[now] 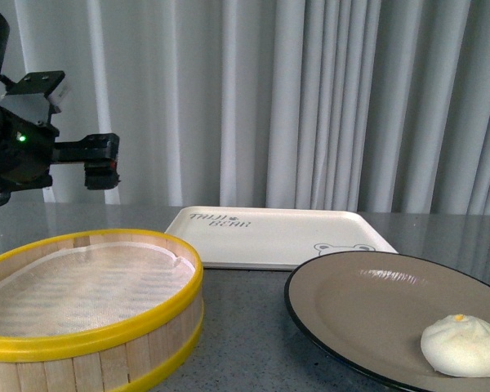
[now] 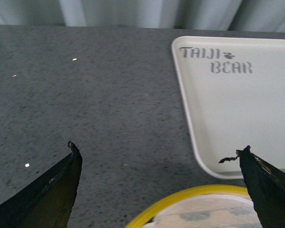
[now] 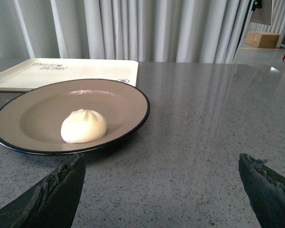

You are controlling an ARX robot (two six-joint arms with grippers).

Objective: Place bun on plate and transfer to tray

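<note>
Left pincer (image 1: 102, 163) hangs spread and empty at the upper left of the front frame, well above the surface (image 1: 245, 351). You can read that as parked high to keep clear. Its wrist view shows both fingers wide apart with nothing between them.

Right pincer (image 3: 160, 159) is also spread and empty. It sits low near the surface, facing the plate (image 1: 367, 302), and is not in the front frame. It is probably lined up for a grab at the plate rim.

Containers:
- The plate, at lower right of the front frame, holds 1 bun (image 1: 464, 345), off-centre toward the near right rim, so step 1 looks done.
- The tray (image 1: 269, 233), at centre behind the plate, holds nothing and shows only lettering and a bear face.
- You cannot tell whether the plate rim touches the tray.
- The steamer basket (image 1: 90, 343), at lower left, holds only a white liner.

Step 2, moving the plate to the tray, is not yet done.
</note>
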